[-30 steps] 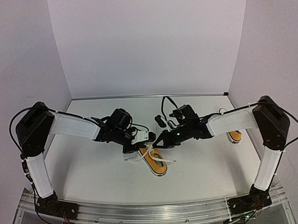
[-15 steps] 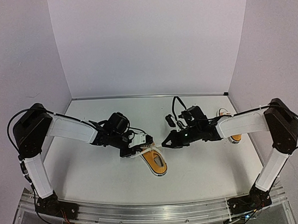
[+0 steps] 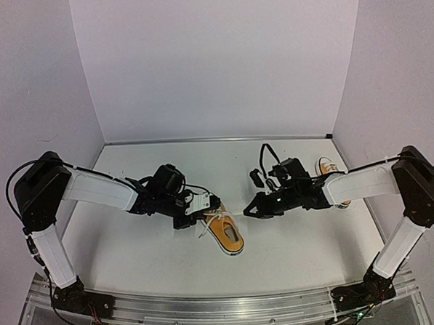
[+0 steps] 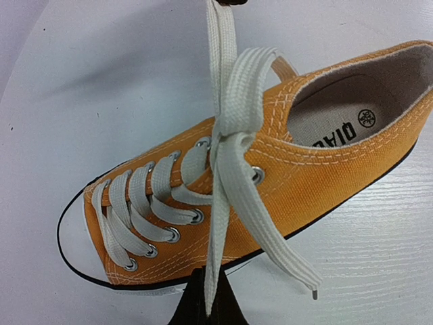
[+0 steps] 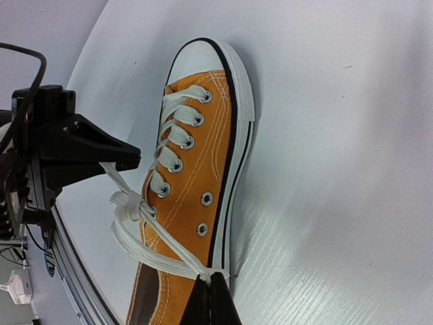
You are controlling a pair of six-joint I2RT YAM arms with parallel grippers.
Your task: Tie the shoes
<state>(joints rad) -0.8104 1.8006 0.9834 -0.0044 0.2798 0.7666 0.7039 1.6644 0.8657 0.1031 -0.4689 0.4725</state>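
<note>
One orange-yellow shoe (image 3: pixel 229 235) with a white sole lies between my grippers, toe toward the left arm. My left gripper (image 3: pixel 200 216) is shut on one white lace strand (image 4: pixel 215 237), its fingertips at the bottom of the left wrist view (image 4: pixel 208 306). My right gripper (image 3: pixel 247 209) is shut on the doubled lace (image 5: pixel 155 254) at the shoe's sole edge in the right wrist view (image 5: pixel 215 279). The strands cross in a tight knot (image 4: pixel 230 132) over the top eyelets. A free lace end with an aglet (image 4: pixel 313 292) hangs beside the shoe. The second shoe (image 3: pixel 328 168) lies behind the right arm, mostly hidden.
White tabletop (image 3: pixel 148 246) enclosed by white walls at the back and sides. The aluminium rail (image 3: pixel 210 308) with the arm bases runs along the near edge. A black cable (image 3: pixel 264 156) loops above the right wrist.
Both grippers have moved apart, left one leftward and right one rightward, drawing the lace strands out and the knot tighter over the shoe. The shoe has stayed about where it was.
</note>
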